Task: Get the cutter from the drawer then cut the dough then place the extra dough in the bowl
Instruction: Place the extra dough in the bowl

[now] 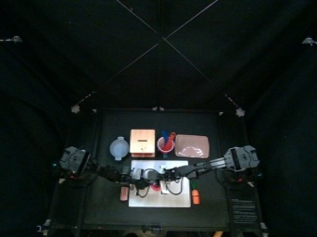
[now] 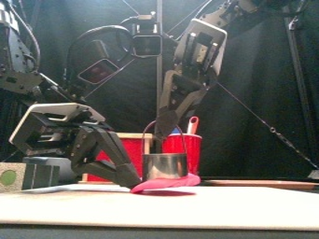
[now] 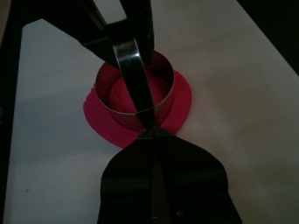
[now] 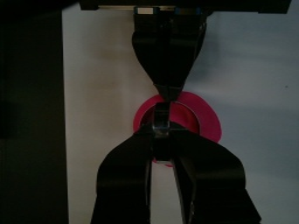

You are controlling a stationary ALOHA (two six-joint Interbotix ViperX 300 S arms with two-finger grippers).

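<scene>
Right pincer [image 4: 159, 129] clamped on cutter [image 2: 165, 166] handle; cutter sits directly beneath it, on dough [image 2: 169, 184]. Left pincer [image 3: 149, 142] tips together on dough rim, cutter just ahead. Advice: press straight down, twist slightly, pin rim flat.

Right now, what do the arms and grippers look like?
Two black jointed arms, left arm and right arm. The left gripper and right gripper match: a pale cross-plate above two long fingers, glossy black inside, greyer outside, tapering to narrow tips. No markings are legible.
</scene>
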